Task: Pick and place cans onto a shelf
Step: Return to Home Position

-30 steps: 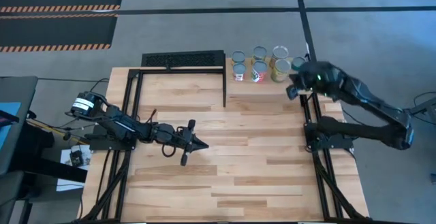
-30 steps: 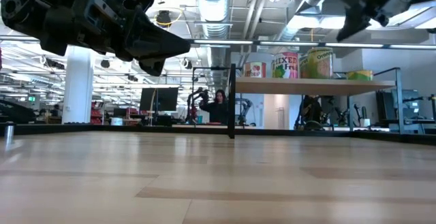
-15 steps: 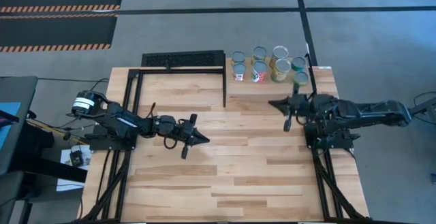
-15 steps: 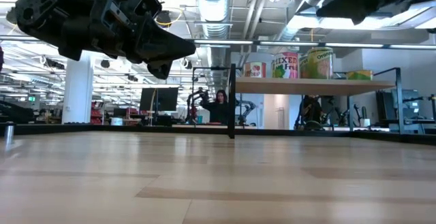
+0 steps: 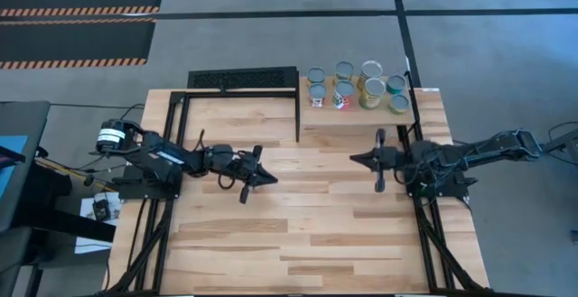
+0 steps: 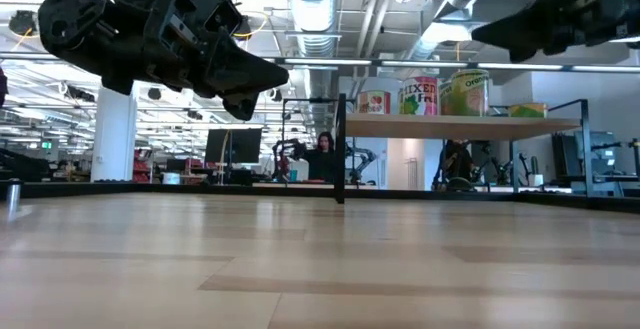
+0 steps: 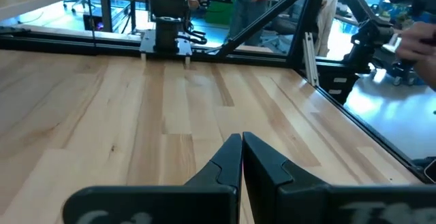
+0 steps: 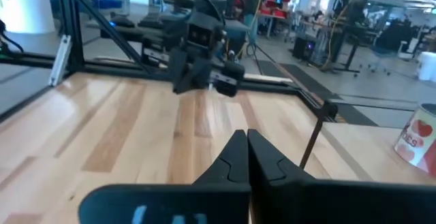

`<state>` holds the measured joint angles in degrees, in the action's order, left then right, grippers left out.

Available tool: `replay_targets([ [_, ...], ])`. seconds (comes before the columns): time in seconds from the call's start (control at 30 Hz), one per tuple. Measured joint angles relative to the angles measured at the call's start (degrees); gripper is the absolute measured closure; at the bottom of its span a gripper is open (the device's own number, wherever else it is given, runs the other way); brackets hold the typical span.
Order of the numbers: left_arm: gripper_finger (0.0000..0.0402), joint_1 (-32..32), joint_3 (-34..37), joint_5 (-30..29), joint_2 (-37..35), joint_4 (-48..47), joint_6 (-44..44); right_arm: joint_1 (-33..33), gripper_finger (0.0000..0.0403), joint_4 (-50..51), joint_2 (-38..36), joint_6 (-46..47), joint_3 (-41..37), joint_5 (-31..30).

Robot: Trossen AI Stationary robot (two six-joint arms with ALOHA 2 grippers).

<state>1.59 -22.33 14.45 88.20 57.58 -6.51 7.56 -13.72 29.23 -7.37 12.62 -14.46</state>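
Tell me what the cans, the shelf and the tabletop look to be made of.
The cans look metal, by their silvery round tops, with printed paper-like labels. The shelf seems a pale matte wood plank, on a thin black post, probably painted metal. The tabletop is light wood strips, butcher-block style, slightly glossy.

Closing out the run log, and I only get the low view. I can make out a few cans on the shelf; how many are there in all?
Observer: Eight cans by the high view, clustered in two rows on the shelf.
Operator: Is the left gripper holding anything?
Observer: No. The left wrist view shows the left gripper shut, fingers together on nothing.
Operator: And the right one?
Observer: By the right wrist view, the right gripper is shut and empty too, held above the table and facing the left one.
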Motion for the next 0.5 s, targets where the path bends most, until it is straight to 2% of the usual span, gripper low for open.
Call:
replay_targets([
  [0.33, 0.04, 5.2, 0.02, 4.75, -0.02, 0.15, 1.18, -3.34, 0.04, -1.59, -5.68, 0.72, -3.59, 7.32],
  [0.5, 0.04, 7.4, 0.02, 4.92, -0.02, 0.26, 1.32, -4.84, 0.04, -3.17, -7.0, 2.92, -6.94, 9.64],
])
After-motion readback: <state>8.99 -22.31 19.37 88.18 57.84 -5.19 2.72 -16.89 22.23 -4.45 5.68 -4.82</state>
